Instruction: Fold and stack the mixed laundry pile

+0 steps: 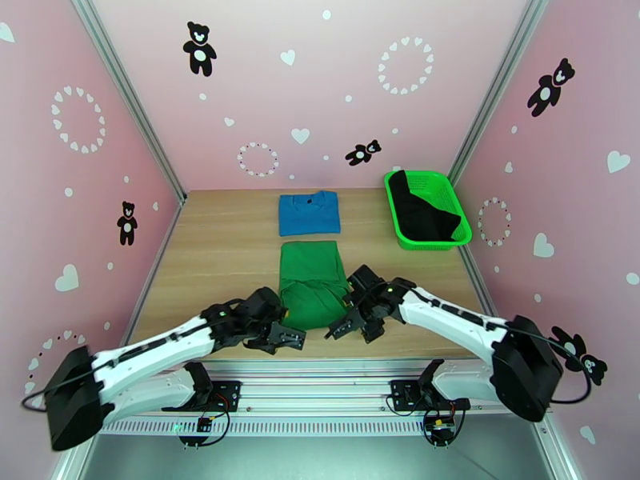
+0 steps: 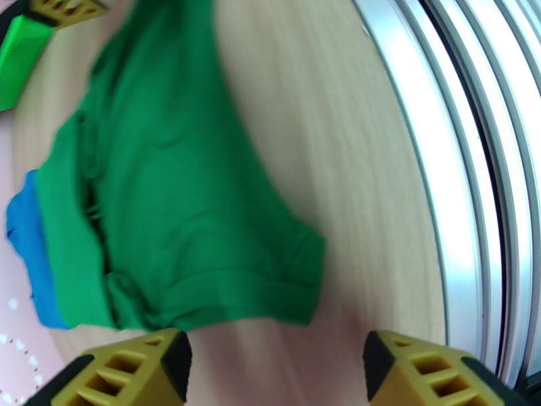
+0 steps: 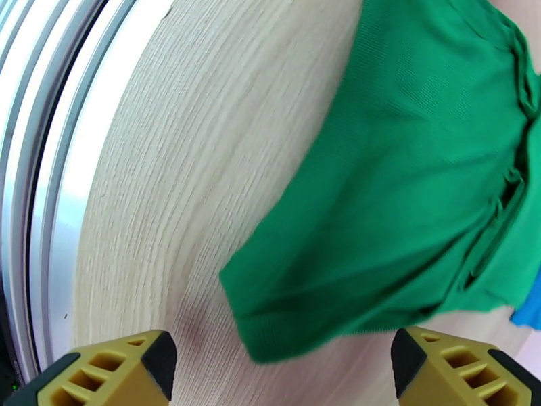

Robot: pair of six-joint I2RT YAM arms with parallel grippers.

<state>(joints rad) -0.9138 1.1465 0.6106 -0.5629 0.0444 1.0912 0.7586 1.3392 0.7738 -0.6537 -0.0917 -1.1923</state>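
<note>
A green garment (image 1: 310, 282) lies partly folded in the middle of the wooden table (image 1: 216, 266), its near hem narrowing toward the front edge. My left gripper (image 1: 293, 338) hovers open at its near left corner, with the green cloth (image 2: 182, 184) just beyond the yellow fingertips (image 2: 142, 370). My right gripper (image 1: 339, 328) is open at the near right corner, the green hem (image 3: 406, 197) ahead of its fingertips (image 3: 128, 370). Neither holds cloth. A folded blue T-shirt (image 1: 309, 214) lies behind the green one. The black garment (image 1: 424, 214) sits in the basket.
A bright green mesh basket (image 1: 442, 183) stands at the back right of the table. An aluminium rail (image 1: 336, 370) runs along the near edge, close behind both grippers. Pink walls enclose the table on three sides.
</note>
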